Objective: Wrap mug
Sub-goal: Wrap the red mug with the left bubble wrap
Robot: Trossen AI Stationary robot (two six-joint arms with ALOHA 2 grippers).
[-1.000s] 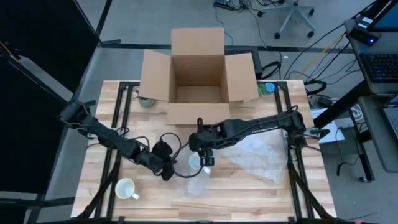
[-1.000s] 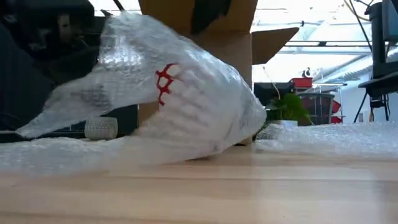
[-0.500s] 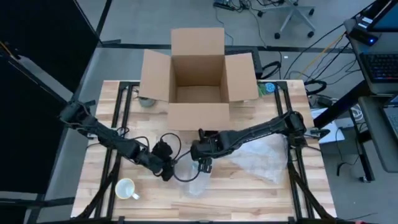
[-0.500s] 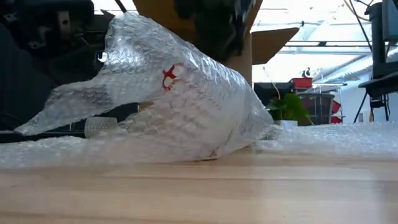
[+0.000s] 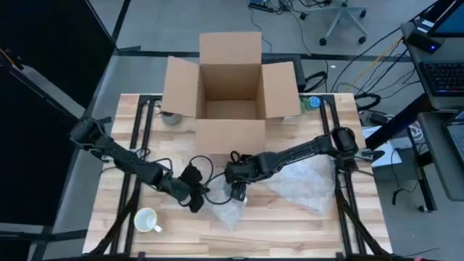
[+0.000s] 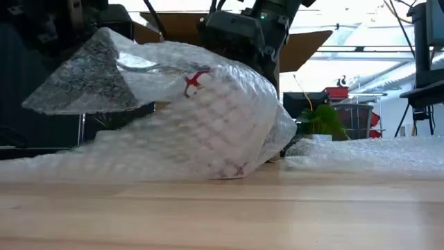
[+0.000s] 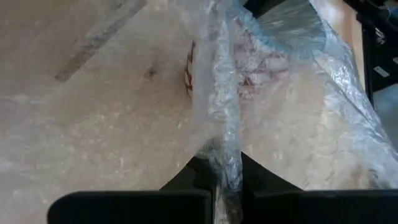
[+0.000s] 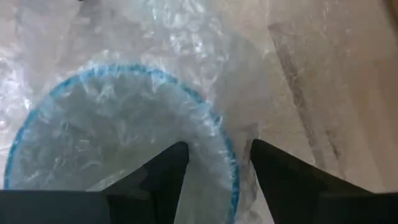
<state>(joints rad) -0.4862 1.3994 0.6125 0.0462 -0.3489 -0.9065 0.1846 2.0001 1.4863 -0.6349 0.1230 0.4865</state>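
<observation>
On the table (image 5: 290, 225), in front of the box (image 5: 230, 85), the left claw (image 7: 222, 180) pinches the wrap (image 6: 173, 118), while only the right wrist view shows the right claw (image 8: 214, 163) straddling the wrapped mug's (image 8: 118, 130) blue rim.

Grey floor (image 5: 145, 22), cables, office chair (image 5: 341, 18) — bright windows (image 6: 347, 48), possibly plant (image 6: 320, 119) behind table.

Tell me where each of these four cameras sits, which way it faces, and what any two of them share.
High: overhead, straight down on table, cardboard box, both arms.
Low: table height, level across; bubble wrap fills it, an arm above.
Left wrist: left gripper pinching a wrap fold.
Right wrist: right gripper straddling the wrapped mug rim.
Shared: low and left wrist both show the mug's red print.
</observation>
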